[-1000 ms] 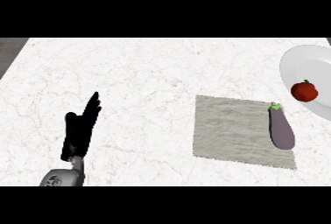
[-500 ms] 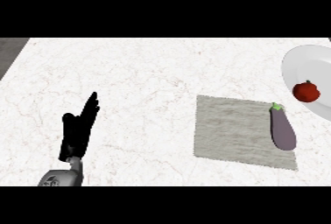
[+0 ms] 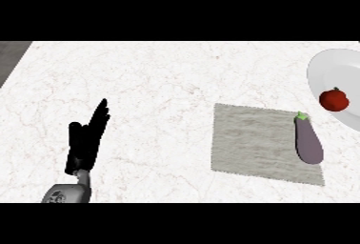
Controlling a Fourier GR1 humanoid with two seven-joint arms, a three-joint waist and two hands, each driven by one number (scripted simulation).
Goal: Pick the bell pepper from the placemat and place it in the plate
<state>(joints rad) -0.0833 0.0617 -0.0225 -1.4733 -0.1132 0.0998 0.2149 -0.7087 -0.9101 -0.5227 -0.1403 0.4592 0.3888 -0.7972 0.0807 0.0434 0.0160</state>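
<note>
At the right edge of the frame you see the red bell pepper (image 3: 334,99) already on the plate (image 3: 325,71), an eggplant (image 3: 308,143) left on the placemat (image 3: 256,143), while your left hand (image 3: 85,140) rests lower left, fingers straight and together.

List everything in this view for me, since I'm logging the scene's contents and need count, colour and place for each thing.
counter: one, white marbled, fills nearly the whole view.
plate: one, white, at the right edge, partly cut off.
bell pepper: one, red, lying in the plate.
placemat: one, grey, right of centre on the counter, just left of the plate.
eggplant: one, purple with a green stem, on the placemat's right side, stem end pointing away from the robot.
left hand: one, black on a grey forearm, lower left, open with fingers up, resting over the counter.
right hand: not in view.
</note>
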